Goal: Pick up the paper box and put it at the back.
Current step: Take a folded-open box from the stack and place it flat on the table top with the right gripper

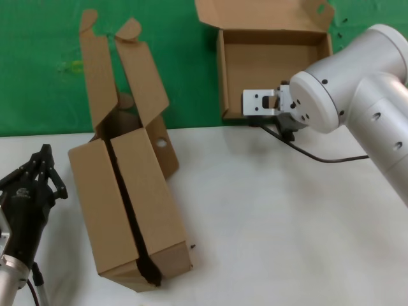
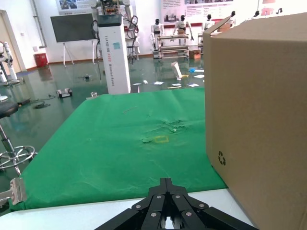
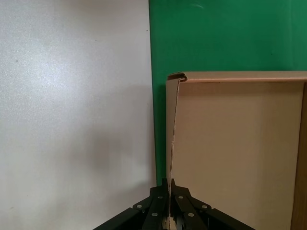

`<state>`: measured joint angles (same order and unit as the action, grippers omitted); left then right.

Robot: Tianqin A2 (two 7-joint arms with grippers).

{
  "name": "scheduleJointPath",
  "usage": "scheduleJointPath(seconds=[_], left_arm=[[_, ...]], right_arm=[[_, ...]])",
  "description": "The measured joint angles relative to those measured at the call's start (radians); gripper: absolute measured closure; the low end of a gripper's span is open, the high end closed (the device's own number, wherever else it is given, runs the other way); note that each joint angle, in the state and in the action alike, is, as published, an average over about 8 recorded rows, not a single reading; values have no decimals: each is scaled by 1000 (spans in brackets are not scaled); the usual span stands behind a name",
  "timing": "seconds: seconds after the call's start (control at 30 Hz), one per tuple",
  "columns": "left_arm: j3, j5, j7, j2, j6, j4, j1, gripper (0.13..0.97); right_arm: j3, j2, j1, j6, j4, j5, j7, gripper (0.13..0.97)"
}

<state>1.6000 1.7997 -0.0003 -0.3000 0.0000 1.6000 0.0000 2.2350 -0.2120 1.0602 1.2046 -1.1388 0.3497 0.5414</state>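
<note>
Only the right wrist view shows the right gripper (image 3: 169, 207) with jaws pressed together on the thin wall of the slim open brown cardboard paper box (image 1: 274, 60), held over the green cloth. The left gripper (image 1: 39, 167) waits closed beside the paired brown cartons (image 1: 131, 204).

A robotics lab or showroom — beyond the green cloth (image 2: 120, 143) stretch a glossy floor (image 2: 62, 91), humanoid robots (image 2: 157, 28) on stands, a white kiosk (image 2: 114, 52), a wall screen (image 2: 72, 26) and posters.
</note>
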Motion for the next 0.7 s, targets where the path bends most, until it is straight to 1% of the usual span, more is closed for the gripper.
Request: scheduleJointPath(seconds=[0.3, 0.7], left_arm=[[0, 0, 0, 0, 0, 0, 0, 954], [0, 0, 0, 0, 0, 0, 0, 954]], right_arm=[[-8, 10, -6, -12, 21, 14, -26, 941], [-23, 17, -8, -34, 42, 10, -22, 932]])
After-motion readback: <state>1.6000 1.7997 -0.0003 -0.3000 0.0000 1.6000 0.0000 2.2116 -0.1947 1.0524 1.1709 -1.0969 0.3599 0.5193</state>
